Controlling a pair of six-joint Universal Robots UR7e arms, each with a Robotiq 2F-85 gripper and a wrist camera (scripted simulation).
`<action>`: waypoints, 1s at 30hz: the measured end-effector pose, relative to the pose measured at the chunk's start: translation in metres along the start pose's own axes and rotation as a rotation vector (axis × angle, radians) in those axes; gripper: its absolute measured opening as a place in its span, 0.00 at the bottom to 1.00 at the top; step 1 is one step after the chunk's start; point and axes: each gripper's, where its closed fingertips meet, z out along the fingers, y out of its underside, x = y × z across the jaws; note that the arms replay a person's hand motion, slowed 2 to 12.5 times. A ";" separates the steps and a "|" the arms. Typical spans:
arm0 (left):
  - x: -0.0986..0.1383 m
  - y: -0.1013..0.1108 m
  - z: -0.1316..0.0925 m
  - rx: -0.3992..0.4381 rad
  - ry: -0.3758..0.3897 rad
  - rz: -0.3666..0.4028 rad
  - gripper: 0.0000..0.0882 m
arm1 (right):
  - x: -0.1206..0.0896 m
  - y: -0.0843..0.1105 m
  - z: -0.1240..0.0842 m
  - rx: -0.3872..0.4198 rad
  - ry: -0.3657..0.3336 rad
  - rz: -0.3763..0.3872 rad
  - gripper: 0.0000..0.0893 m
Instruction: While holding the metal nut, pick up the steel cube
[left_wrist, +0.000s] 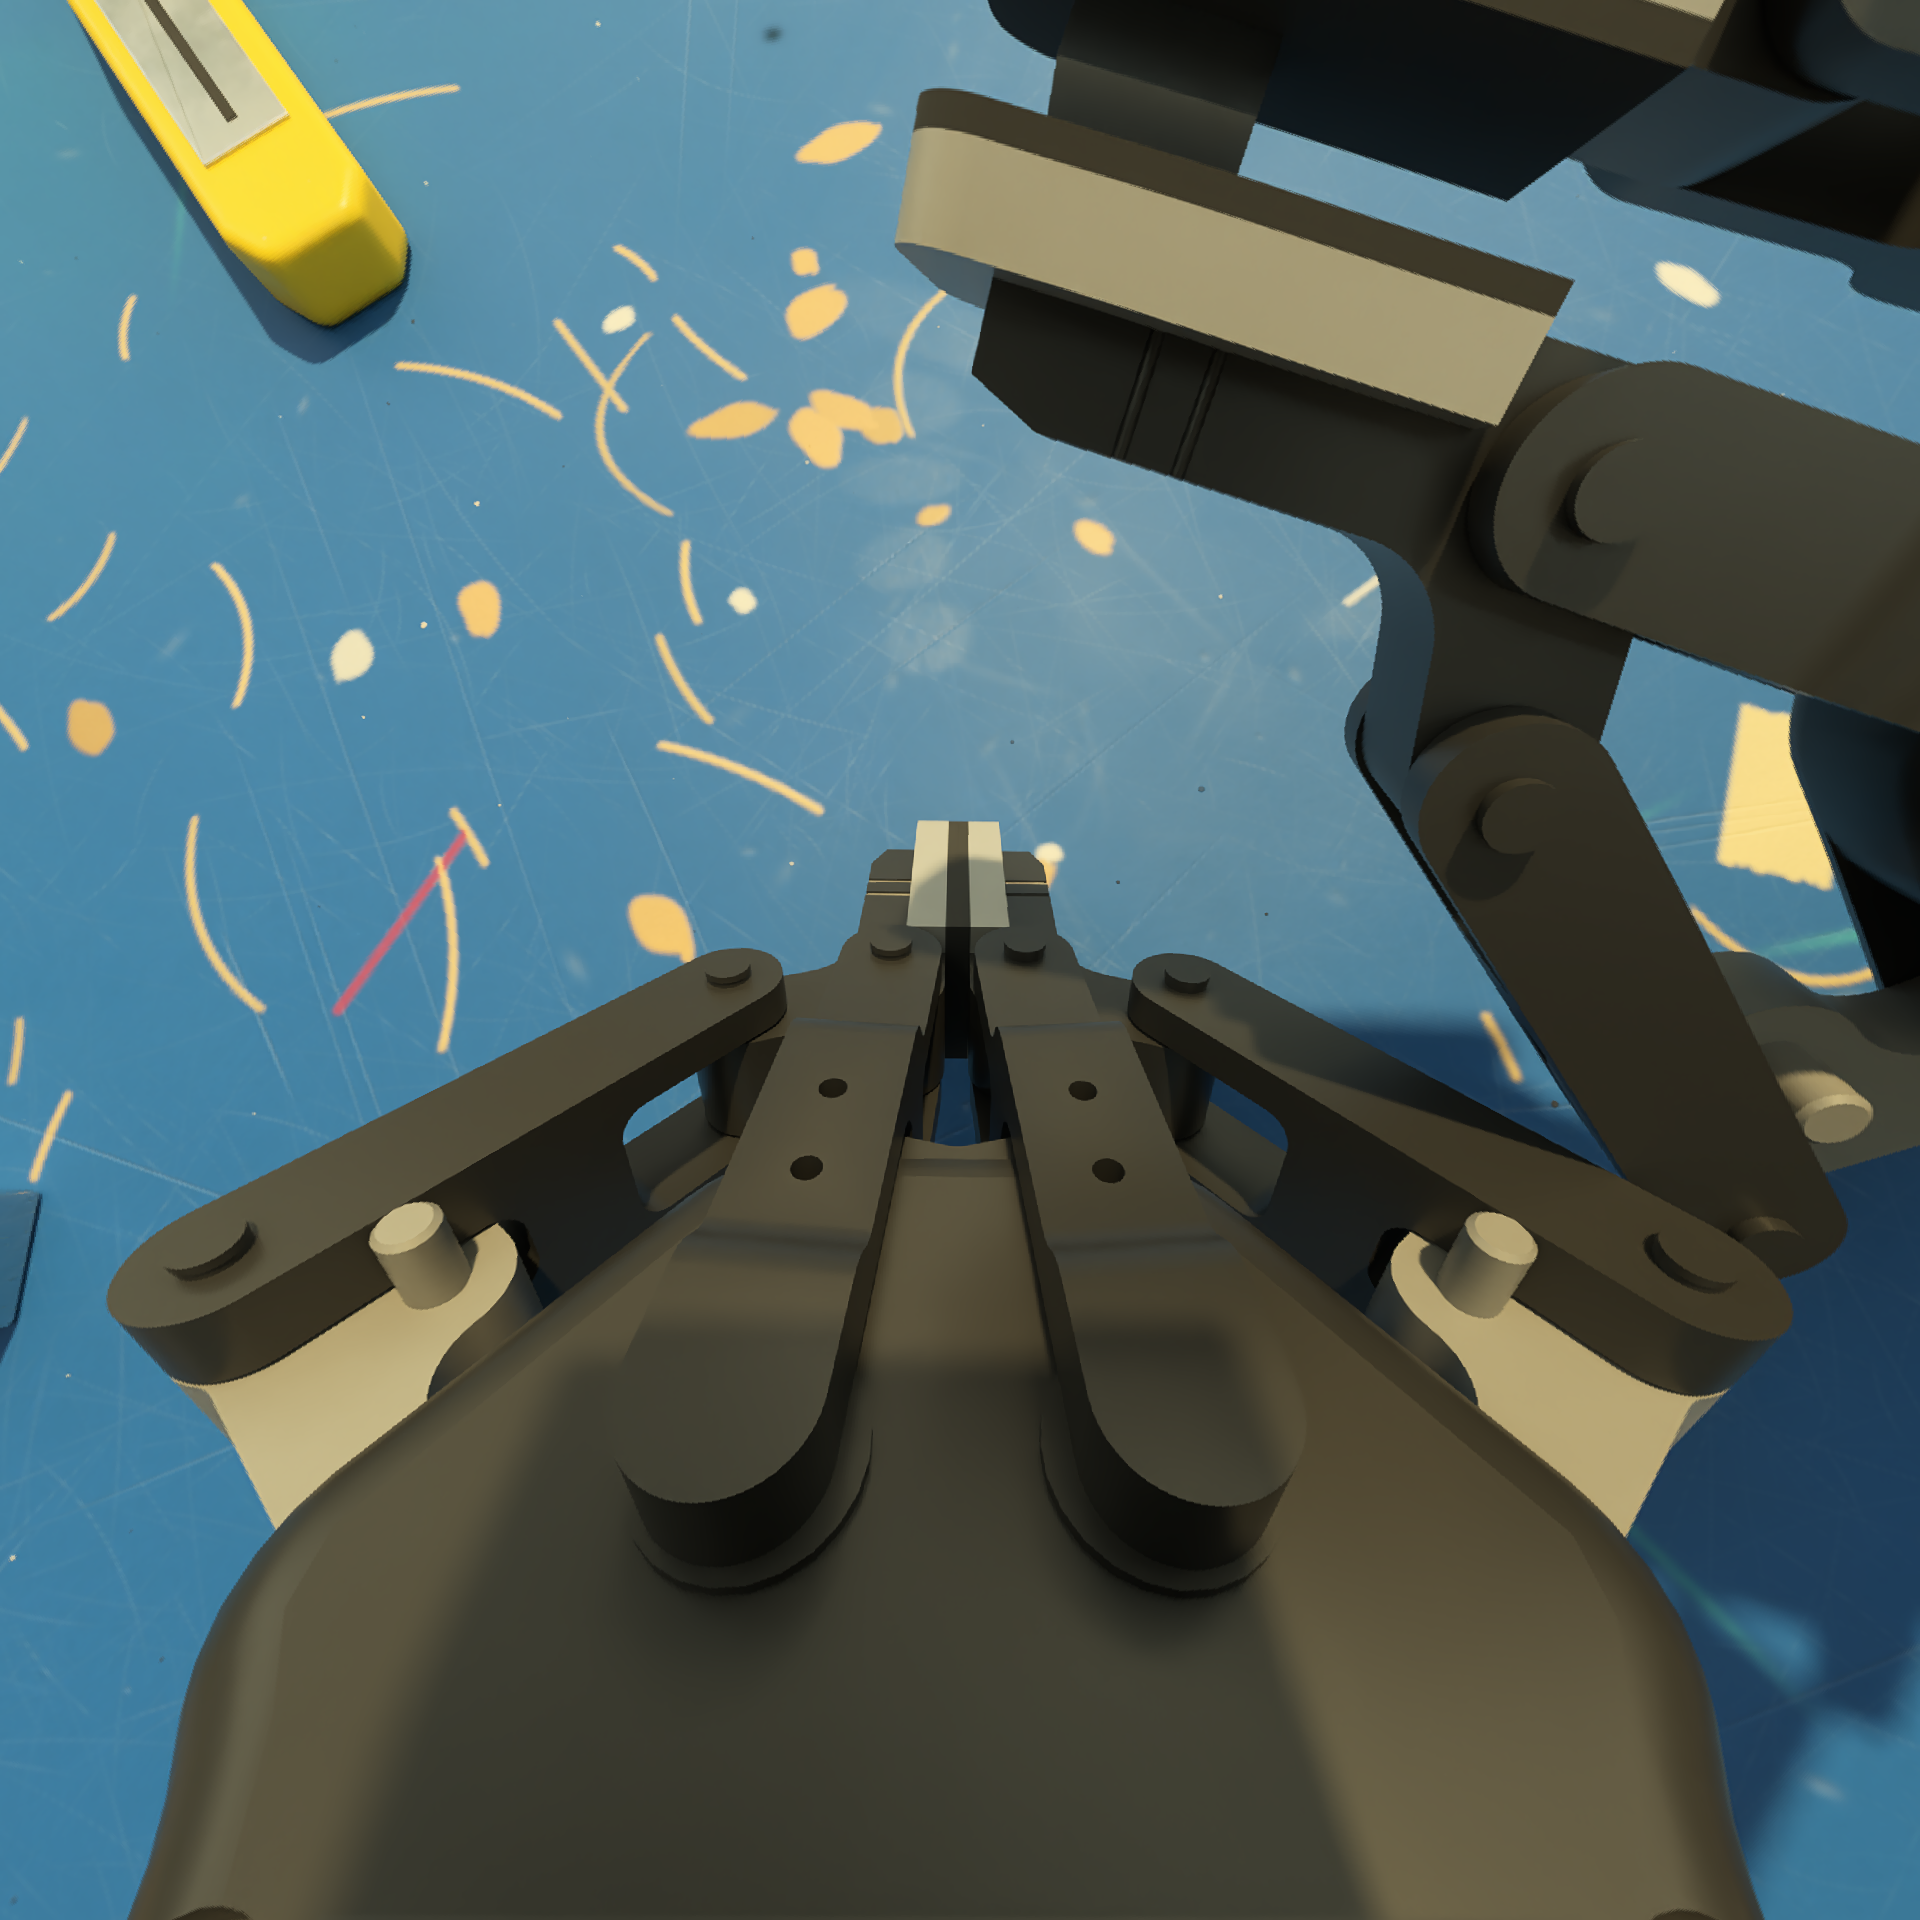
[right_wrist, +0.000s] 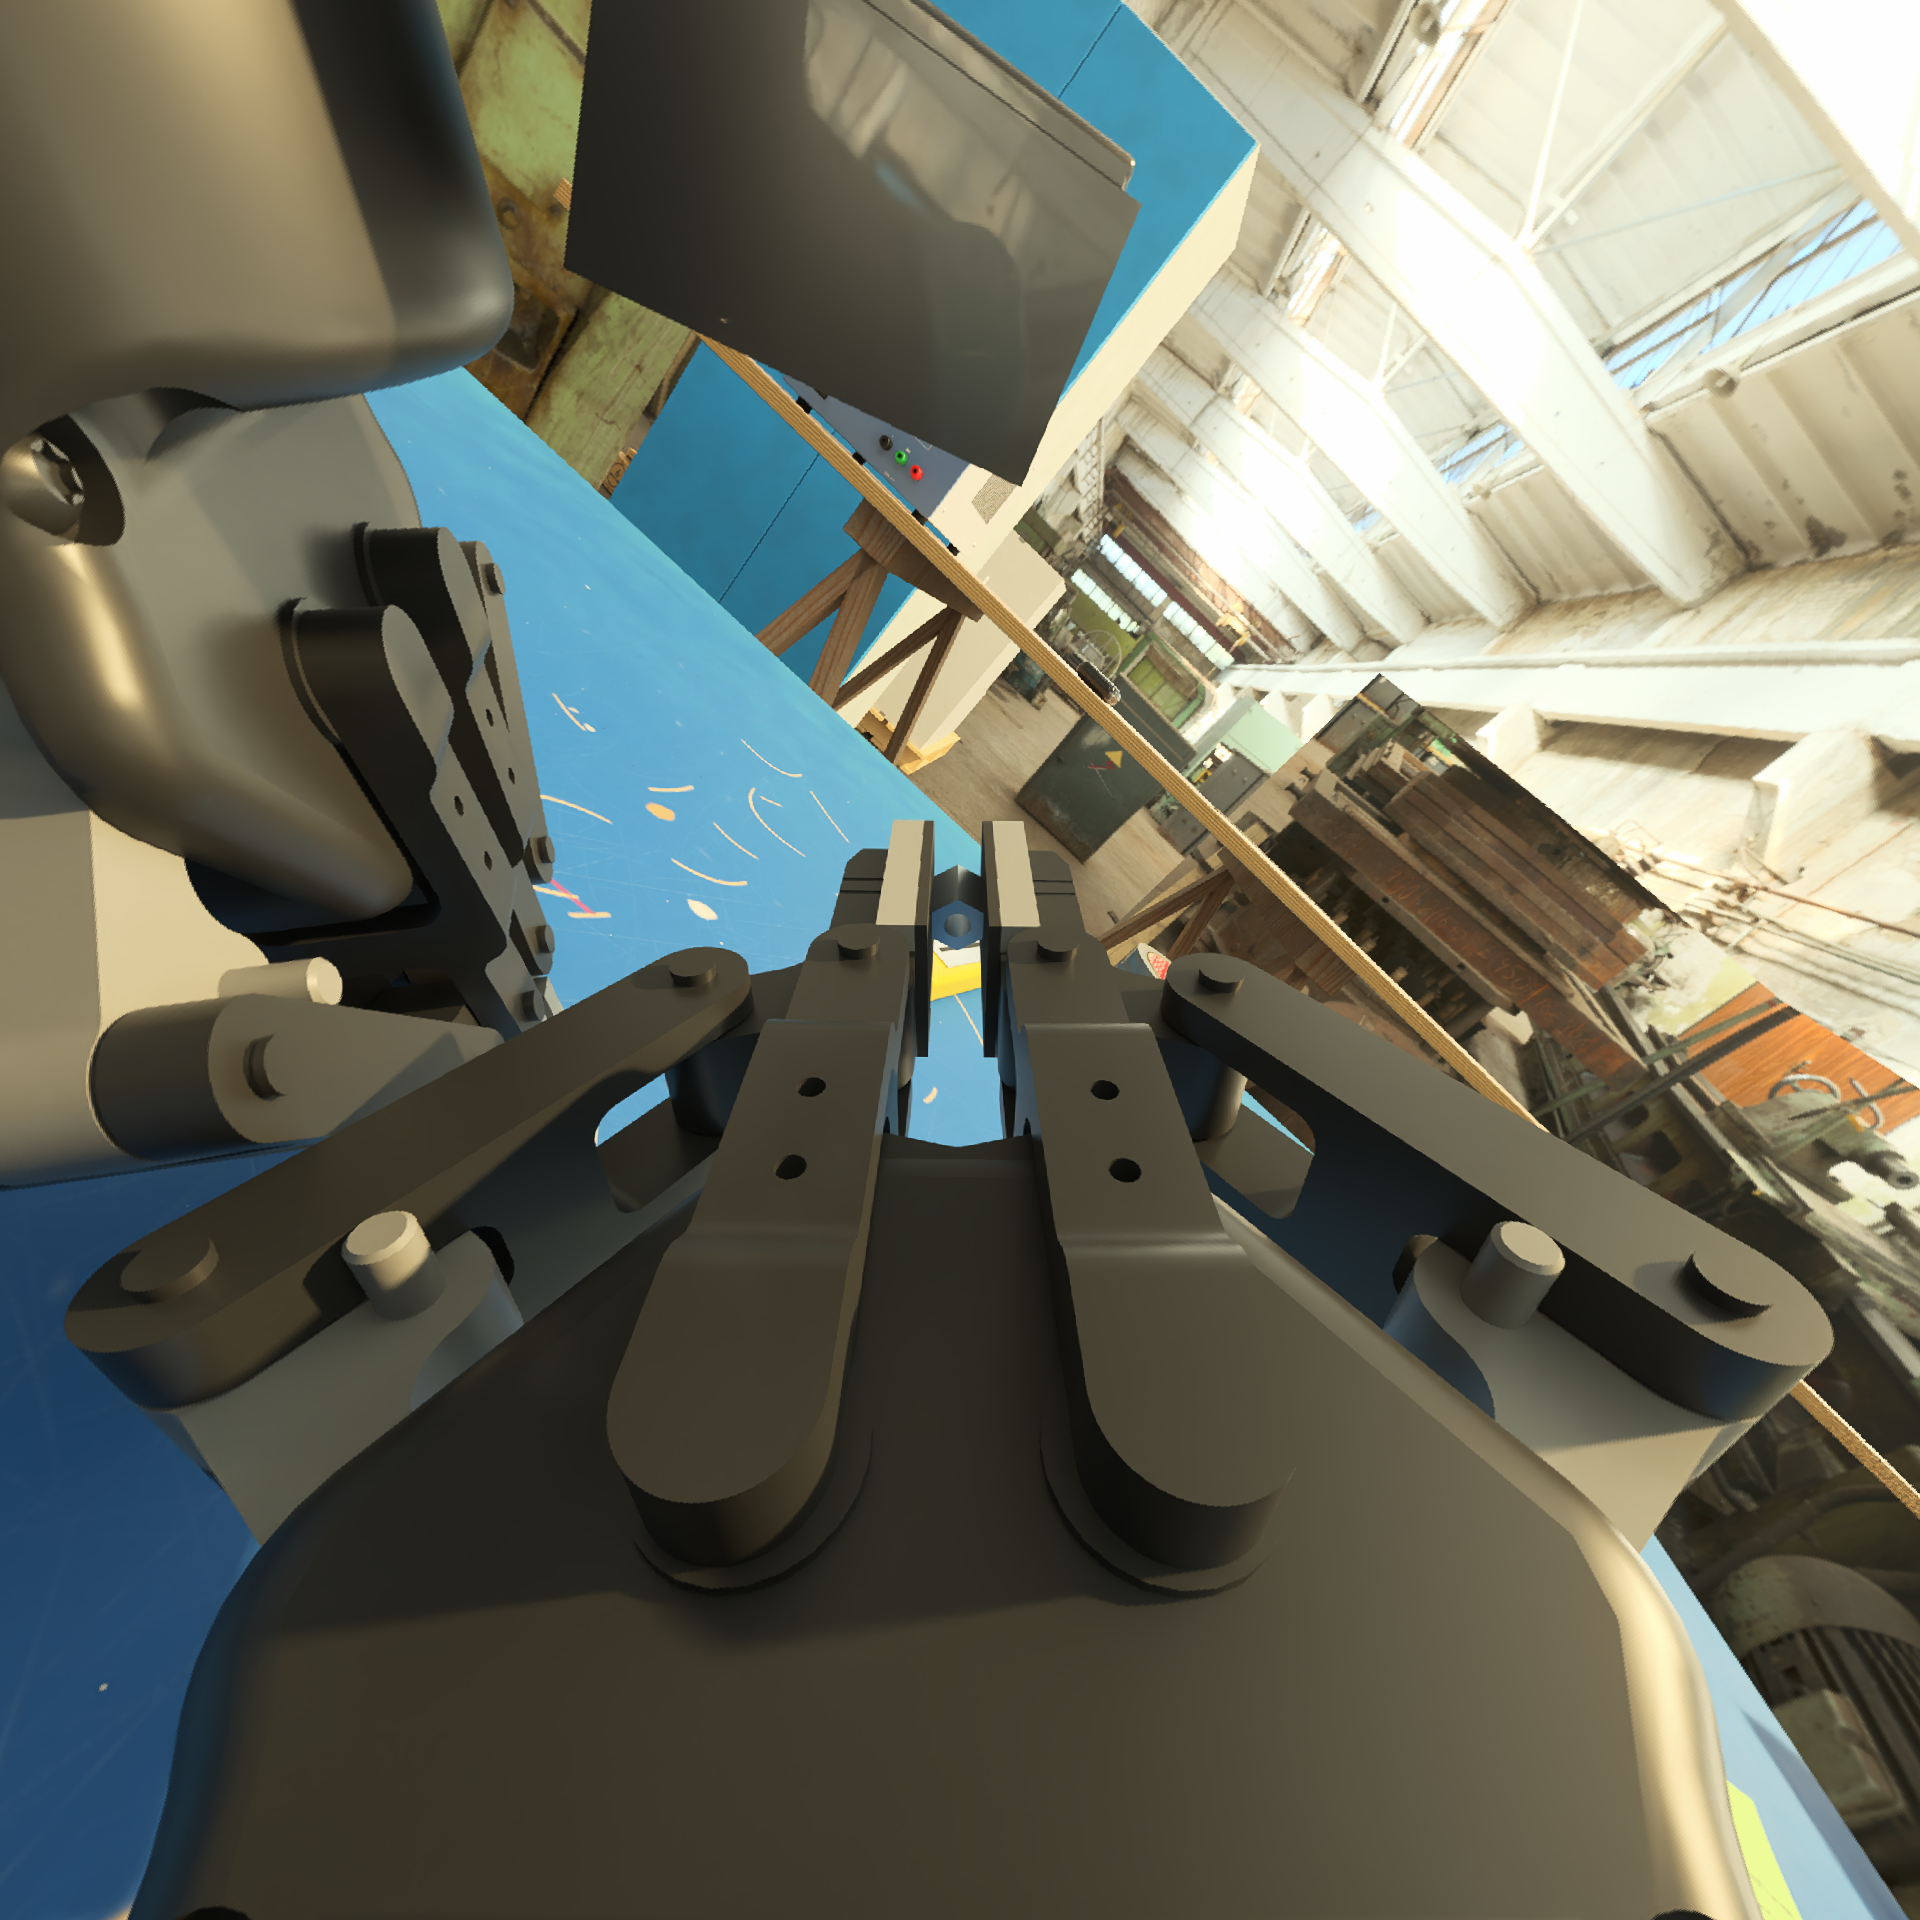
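Note:
In the right wrist view my right gripper (right_wrist: 957, 883) is shut on a small grey hexagonal metal nut (right_wrist: 957, 922), held between the pads above the blue table (right_wrist: 644, 665). In the left wrist view my left gripper (left_wrist: 957, 871) is shut, pads together with nothing between them, pointing down at the table (left_wrist: 416, 727). One finger (left_wrist: 1226, 281) of the right gripper hangs close at the upper right of that view. The left gripper's fingers (right_wrist: 488, 769) show at the left of the right wrist view. A sliver of the steel cube is visible at the far left edge of the left wrist view.
A yellow block with a grey strip (left_wrist: 260, 177) lies on the table at the upper left; a yellow piece (right_wrist: 951, 979) shows behind the nut. The table's wooden edge (right_wrist: 1143, 748) runs diagonally. A dark panel (right_wrist: 852, 208) stands at the back.

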 end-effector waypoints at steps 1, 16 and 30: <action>0.000 0.000 0.000 -0.005 -0.004 0.003 0.00 | 0.000 0.001 0.000 -0.001 0.000 0.004 0.09; -0.005 -0.002 -0.001 -0.063 -0.100 0.087 0.00 | 0.004 0.010 0.000 -0.017 0.003 0.046 0.09; -0.006 -0.001 0.000 -0.076 -0.108 0.092 0.00 | 0.005 0.011 0.000 -0.016 0.011 0.029 0.09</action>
